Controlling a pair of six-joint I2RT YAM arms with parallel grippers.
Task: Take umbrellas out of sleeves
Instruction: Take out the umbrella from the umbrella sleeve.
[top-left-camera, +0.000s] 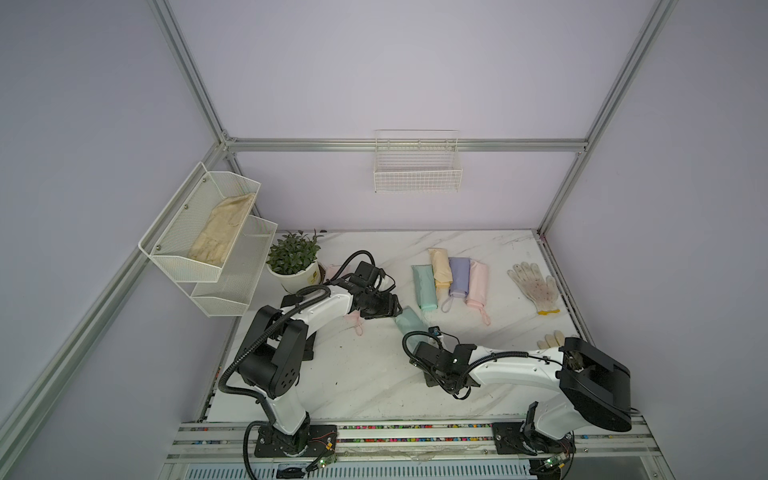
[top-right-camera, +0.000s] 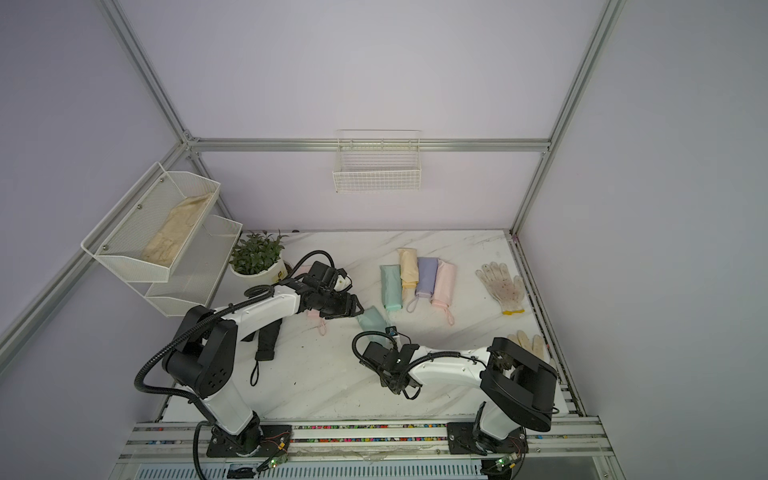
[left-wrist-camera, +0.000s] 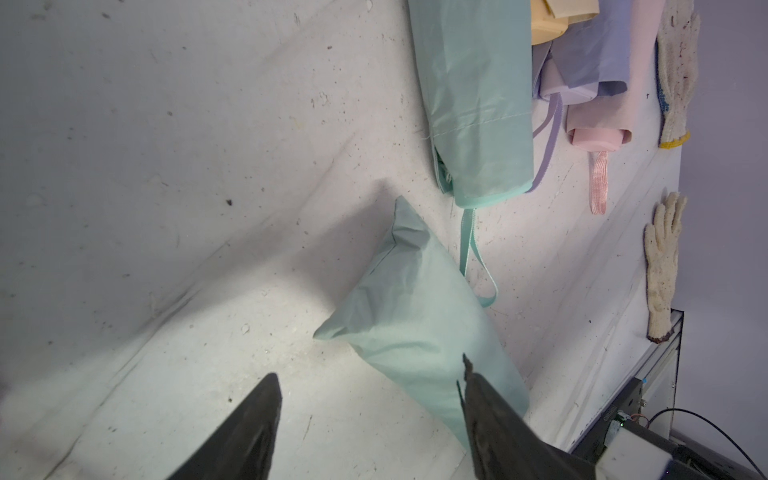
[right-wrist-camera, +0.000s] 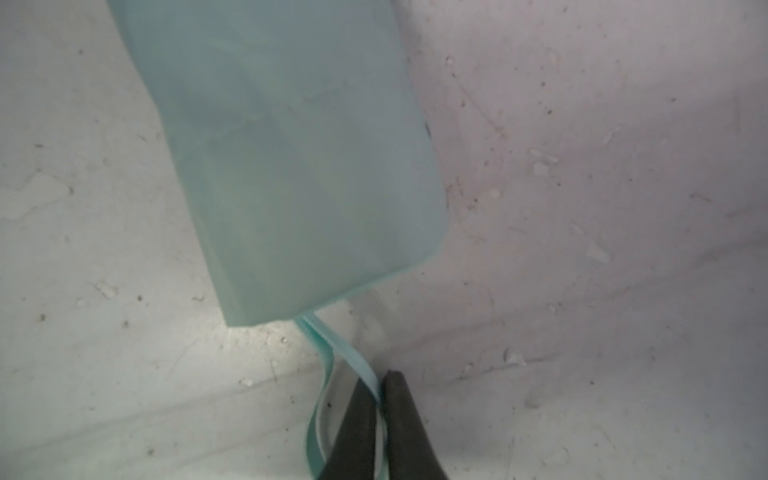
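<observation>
One loop (right-wrist-camera: 340, 351) is pinched by the right gripper (right-wrist-camera: 380, 384).
The left gripper (left-wrist-camera: 370, 370) is held spread near the mint sleeve (left-wrist-camera: 415, 324).

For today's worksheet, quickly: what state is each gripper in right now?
Left gripper: open, holding nothing.
Right gripper: shut on the mint wrist loop.
</observation>
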